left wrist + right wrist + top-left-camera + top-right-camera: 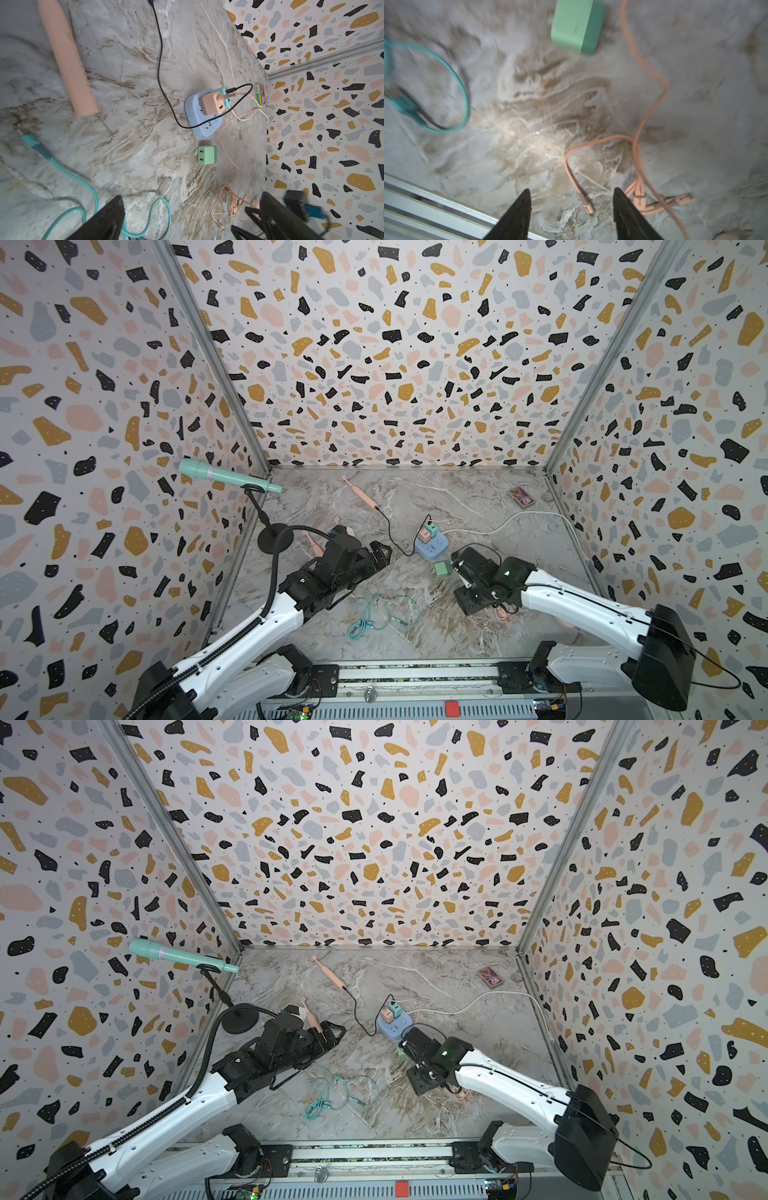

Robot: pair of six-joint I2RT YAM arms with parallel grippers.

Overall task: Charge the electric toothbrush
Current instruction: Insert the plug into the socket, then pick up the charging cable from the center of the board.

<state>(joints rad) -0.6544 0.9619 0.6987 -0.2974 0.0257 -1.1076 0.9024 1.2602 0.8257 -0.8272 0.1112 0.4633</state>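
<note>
Clerk: Left gripper (192, 195) — condition?

Inspector: Jaws spread to full width, nothing between them. It hangs well above the marble tabletop (135, 62).

Clerk: And the toothbrush?

Inspector: Three pink ones noted. Two electric toothbrushes lie flat just beside the left gripper, alongside its wrist. The far toothbrush (359, 493) lies well beyond that gripper. A black cable (159, 62) is plugged into its base and runs to the teal adapter (223, 90) on the blue power strip (205, 128).

Clerk: Right gripper?

Inspector: Right gripper (572, 207) has its fingers parted and grips nothing. One connector (586, 204) of the pink multi-head cable (648, 99) lies on the table between the fingertips — touching neither, as far as can be seen. That cable's other end enters the pink adapter (209, 104) on the strip.

Clerk: Loose items?

Inspector: A green USB adapter (575, 25) lies on the table ahead of the right gripper, near the strip. A teal cable (32, 142) is coiled between the two grippers.
</note>
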